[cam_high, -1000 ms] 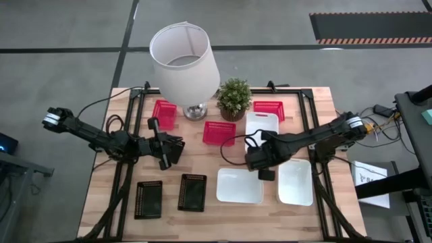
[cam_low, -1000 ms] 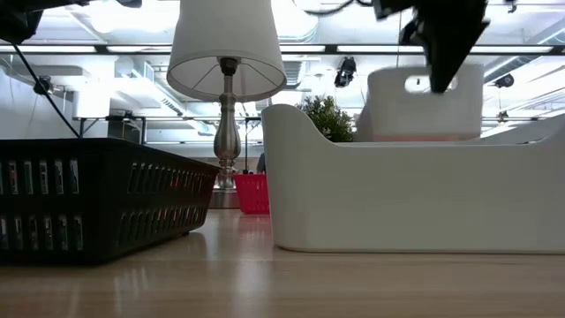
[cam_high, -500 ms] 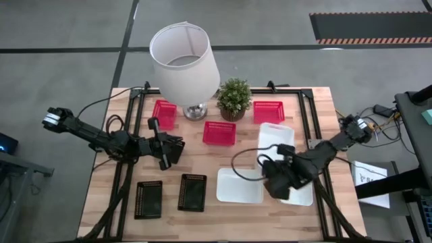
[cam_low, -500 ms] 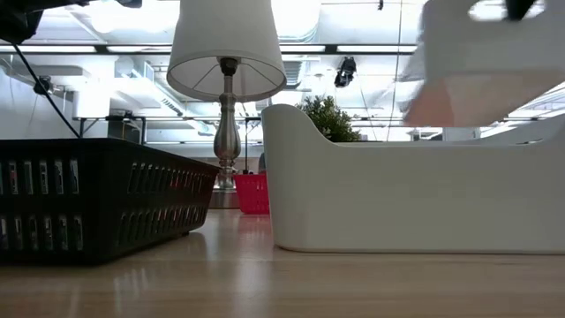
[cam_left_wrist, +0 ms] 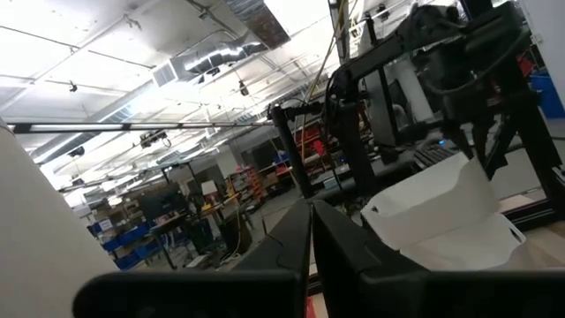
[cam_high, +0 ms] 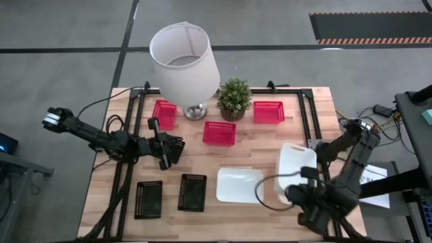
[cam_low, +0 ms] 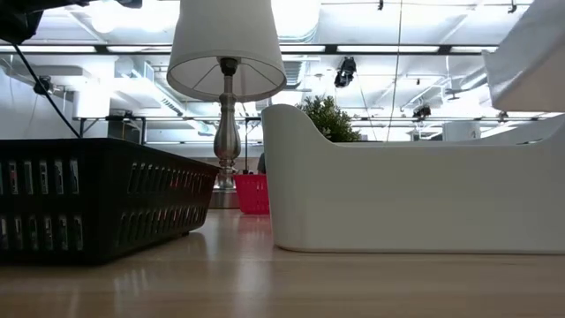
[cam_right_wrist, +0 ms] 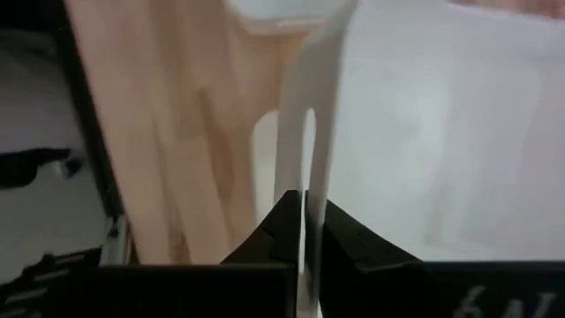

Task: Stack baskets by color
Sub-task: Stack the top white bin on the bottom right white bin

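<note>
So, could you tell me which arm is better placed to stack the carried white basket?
Right: the right gripper already pinches the white basket, above another white one. The left gripper waits shut mid-table.

Wooden table (cam_high: 202, 156) with 3 red baskets (cam_high: 219, 133), 2 black baskets (cam_high: 192, 192), 3 white baskets (cam_high: 238, 185), lamp (cam_high: 185, 64), plant (cam_high: 234, 96).

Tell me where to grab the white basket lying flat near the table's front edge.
Grip the white basket by one thin upright wall, coming from straight above. It sits open side up, and the low view shows a scooped rim that fingers could likely pinch.
</note>
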You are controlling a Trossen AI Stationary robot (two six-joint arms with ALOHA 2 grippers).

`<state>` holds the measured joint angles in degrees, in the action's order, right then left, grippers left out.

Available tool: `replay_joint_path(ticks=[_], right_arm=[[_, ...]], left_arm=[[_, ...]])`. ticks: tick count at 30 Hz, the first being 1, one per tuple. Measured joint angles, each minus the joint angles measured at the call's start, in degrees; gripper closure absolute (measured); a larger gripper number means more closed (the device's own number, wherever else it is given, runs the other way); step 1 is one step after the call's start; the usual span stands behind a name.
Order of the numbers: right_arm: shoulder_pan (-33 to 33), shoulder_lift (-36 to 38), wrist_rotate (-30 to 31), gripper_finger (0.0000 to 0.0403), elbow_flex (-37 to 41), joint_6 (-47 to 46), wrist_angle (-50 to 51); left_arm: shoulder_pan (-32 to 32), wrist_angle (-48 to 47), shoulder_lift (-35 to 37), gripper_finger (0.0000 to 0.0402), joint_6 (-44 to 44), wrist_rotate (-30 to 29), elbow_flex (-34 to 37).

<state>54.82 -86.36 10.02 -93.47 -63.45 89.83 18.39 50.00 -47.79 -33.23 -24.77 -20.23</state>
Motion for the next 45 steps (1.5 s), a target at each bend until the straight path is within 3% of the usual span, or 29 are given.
replay_joint_path(ticks=[10, 45], right_arm=[[8.3, 0.0, 0.5, 0.0394, 2.4, -4.6, 0.0], [8.7, -0.1, 0.0, 0.0394, 14.5, -5.6, -8.5]], left_arm=[[0.0, 0.0, 0.0, 0.0402, 0.0, 0.0, 0.5], [0.0, 0.0, 0.0, 0.0402, 0.0, 0.0, 0.6]])
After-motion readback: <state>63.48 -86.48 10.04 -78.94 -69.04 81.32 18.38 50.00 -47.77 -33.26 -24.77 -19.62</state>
